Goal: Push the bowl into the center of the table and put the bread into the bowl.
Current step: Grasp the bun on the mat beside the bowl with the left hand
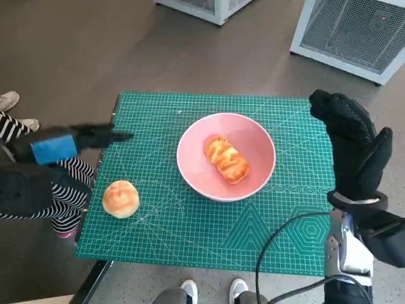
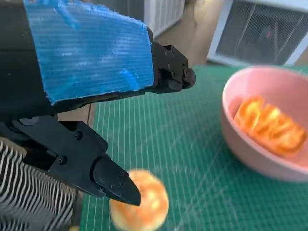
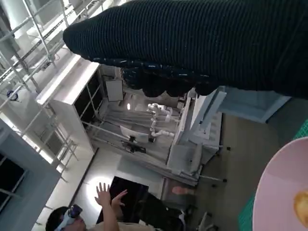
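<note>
Right now I read the pink bowl [image 1: 226, 157] as already sitting about at the middle of the worktop [image 1: 190, 234], on the green cutting mat, so the push looks done to me. One elongated, twisted piece of bread [image 1: 226, 159] lies inside it. Its long axis runs diagonally, from the far-left part of the bowl's floor toward the near-right, and it rests flat rather than leaning on the wall.

A second, round bun [image 1: 121, 198] sits on the mat near the left edge, well apart from the bowl. Being round, it has no long axis to speak of, so I need not worry about its heading when I go for it.

My left hand [image 1: 76, 142] hovers above the left edge of the worktop, beyond the bun, fingers spread and holding nothing; the left wrist view shows one black fingertip [image 2: 118, 185] just over the bun [image 2: 140, 201], not clearly touching it. I judge it is placed there to come down on the bun next.

My right hand [image 1: 354, 145] is raised over the right edge, fingers bent and apart from the thumb, empty, probably kept clear of the bowl. A person's striped sleeve [image 1: 38, 209] shows at the left.
</note>
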Robot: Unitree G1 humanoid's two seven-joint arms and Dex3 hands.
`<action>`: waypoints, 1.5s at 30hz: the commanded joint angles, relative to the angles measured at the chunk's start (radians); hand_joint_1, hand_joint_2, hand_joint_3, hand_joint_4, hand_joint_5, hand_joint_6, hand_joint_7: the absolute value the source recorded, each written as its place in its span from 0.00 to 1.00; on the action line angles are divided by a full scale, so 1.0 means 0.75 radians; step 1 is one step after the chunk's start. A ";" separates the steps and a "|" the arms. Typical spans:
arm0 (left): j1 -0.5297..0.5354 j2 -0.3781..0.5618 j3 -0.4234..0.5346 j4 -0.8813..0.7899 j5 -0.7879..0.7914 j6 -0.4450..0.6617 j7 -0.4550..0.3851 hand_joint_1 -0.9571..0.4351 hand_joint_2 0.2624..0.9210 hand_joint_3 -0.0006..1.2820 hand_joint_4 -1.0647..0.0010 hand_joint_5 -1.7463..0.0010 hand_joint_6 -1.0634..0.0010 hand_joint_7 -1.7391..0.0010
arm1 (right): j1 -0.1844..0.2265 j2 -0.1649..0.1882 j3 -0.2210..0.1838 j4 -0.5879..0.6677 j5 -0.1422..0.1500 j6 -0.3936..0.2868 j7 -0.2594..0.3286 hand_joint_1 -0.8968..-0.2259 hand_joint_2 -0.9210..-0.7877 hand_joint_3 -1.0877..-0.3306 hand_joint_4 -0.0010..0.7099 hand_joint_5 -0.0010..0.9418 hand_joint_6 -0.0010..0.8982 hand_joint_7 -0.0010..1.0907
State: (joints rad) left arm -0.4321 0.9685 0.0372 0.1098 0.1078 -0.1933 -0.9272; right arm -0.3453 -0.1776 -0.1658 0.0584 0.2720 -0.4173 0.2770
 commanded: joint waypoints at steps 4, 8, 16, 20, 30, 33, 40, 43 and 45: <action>0.037 -0.010 -0.053 -0.007 0.005 0.021 -0.004 0.56 0.72 0.00 0.92 1.00 0.78 0.99 | 0.005 -0.003 -0.003 0.022 0.010 0.007 0.022 0.27 0.00 0.49 0.18 0.00 0.04 0.46; 0.037 -0.006 -0.057 -0.008 0.002 0.023 0.000 0.57 0.72 0.00 0.92 1.00 0.77 0.99 | 0.005 -0.002 -0.004 0.022 0.010 0.007 0.024 0.27 0.00 0.49 0.18 0.00 0.04 0.46; 0.060 -0.085 -0.265 0.076 0.242 0.064 0.082 0.66 0.73 0.01 0.85 0.99 0.67 0.98 | 0.009 -0.010 -0.010 0.022 0.021 0.011 0.043 0.26 0.00 0.49 0.18 0.00 0.04 0.46; 0.043 -0.114 -0.314 0.143 0.314 0.055 0.127 0.69 0.74 0.01 0.80 0.99 0.63 0.98 | 0.011 -0.012 -0.014 0.021 0.022 0.012 0.047 0.26 0.00 0.49 0.18 0.00 0.04 0.46; 0.008 -0.175 -0.410 0.333 0.450 -0.026 0.249 0.72 0.82 0.01 0.58 0.99 0.47 0.97 | 0.018 -0.013 -0.020 0.018 0.023 0.017 0.051 0.27 0.00 0.49 0.18 0.00 0.04 0.46; -0.011 -0.182 -0.429 0.404 0.474 -0.095 0.297 0.73 0.87 0.01 0.43 0.97 0.37 0.95 | 0.021 -0.014 -0.019 0.016 0.023 0.019 0.050 0.27 0.00 0.49 0.18 0.00 0.04 0.46; -0.055 -0.175 -0.449 0.524 0.481 -0.243 0.354 0.70 0.98 0.05 0.32 0.45 0.43 0.41 | 0.022 -0.015 -0.020 0.011 0.021 0.026 0.048 0.27 0.00 0.49 0.18 0.00 0.04 0.46; -0.071 -0.158 -0.429 0.520 0.443 -0.278 0.329 0.69 0.99 0.05 0.32 0.38 0.43 0.34 | 0.021 -0.014 -0.020 0.009 0.020 0.030 0.045 0.27 0.00 0.49 0.18 0.00 0.04 0.46; -0.080 -0.146 -0.410 0.503 0.412 -0.293 0.306 0.69 1.00 0.05 0.33 0.37 0.43 0.33 | 0.020 -0.014 -0.020 0.008 0.020 0.033 0.045 0.27 0.00 0.49 0.18 0.00 0.04 0.46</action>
State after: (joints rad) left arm -0.4842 0.8481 -0.2773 0.4884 0.4463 -0.3916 -0.6642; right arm -0.3476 -0.1853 -0.1793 0.0599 0.2810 -0.4096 0.3078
